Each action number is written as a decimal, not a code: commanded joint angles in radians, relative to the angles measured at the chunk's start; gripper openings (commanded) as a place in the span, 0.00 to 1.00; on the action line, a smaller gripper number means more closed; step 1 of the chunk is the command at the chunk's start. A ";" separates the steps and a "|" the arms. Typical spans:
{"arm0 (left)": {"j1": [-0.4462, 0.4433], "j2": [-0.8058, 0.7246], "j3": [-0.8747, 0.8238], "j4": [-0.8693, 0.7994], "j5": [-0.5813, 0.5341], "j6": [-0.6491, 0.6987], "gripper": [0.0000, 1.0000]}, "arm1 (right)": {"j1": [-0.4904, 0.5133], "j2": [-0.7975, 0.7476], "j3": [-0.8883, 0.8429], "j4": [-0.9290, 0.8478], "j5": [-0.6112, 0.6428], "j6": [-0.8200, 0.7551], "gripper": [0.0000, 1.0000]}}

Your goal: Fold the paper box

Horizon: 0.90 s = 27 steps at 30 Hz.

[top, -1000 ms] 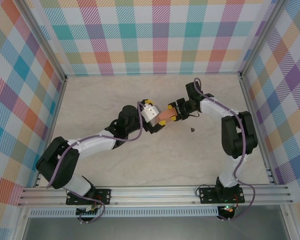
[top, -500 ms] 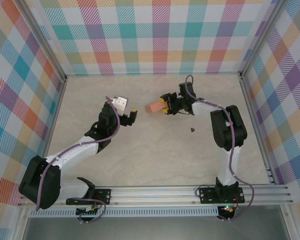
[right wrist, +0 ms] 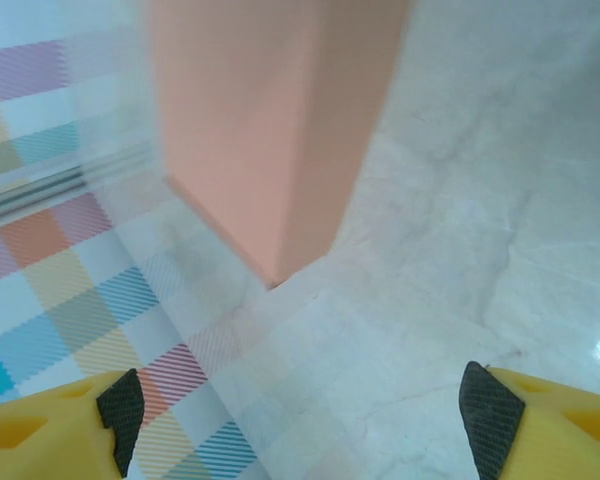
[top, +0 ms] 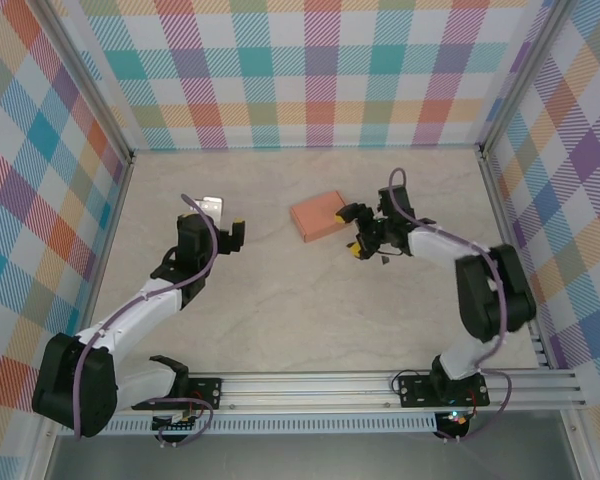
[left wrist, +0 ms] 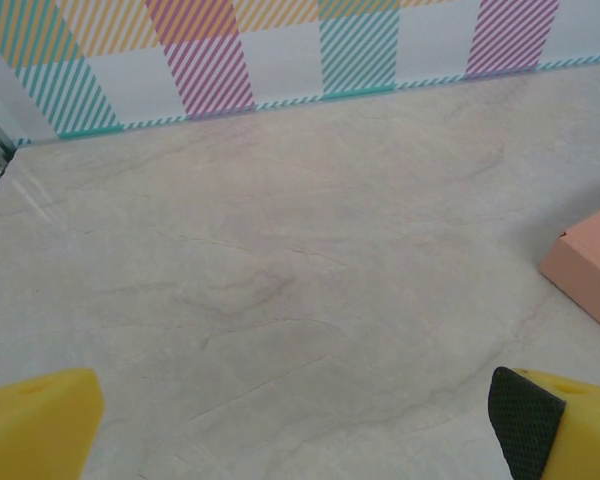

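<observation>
Facing paper box (top: 317, 214), right tool (top: 351, 231) splayed.

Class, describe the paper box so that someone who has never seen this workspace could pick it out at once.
Start with the pale marbled table fenced by plaid walls. Just past its middle, beside the open right gripper, lies the paper box. Its salmon-orange colour and flat, closed rectangular shape set it apart from that black, yellow-tipped gripper.

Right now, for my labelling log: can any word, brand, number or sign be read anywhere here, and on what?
None can be read. The paper box is plain salmon-orange card, the table is bare marbled surface, and the walls carry only coloured plaid, with no lettering.
</observation>
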<state>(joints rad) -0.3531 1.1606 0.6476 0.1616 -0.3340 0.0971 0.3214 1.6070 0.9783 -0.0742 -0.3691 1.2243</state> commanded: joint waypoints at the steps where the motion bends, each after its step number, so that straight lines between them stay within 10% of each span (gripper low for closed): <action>1: 0.025 -0.006 0.026 -0.020 0.017 0.031 1.00 | -0.013 -0.182 0.058 -0.226 0.203 -0.324 0.87; 6: 0.028 0.019 0.065 -0.044 -0.006 0.048 1.00 | -0.010 -0.402 0.020 -0.197 0.495 -0.811 1.00; 11: 0.057 0.017 0.013 0.064 -0.027 0.040 1.00 | -0.013 -0.583 -0.260 0.233 0.696 -1.346 1.00; 27: 0.251 0.297 -0.130 0.394 0.195 -0.048 1.00 | -0.281 -0.293 -0.646 0.831 0.429 -1.248 1.00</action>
<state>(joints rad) -0.1246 1.4231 0.5240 0.4156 -0.1867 0.0341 0.0517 1.2724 0.3092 0.5064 0.1463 0.0139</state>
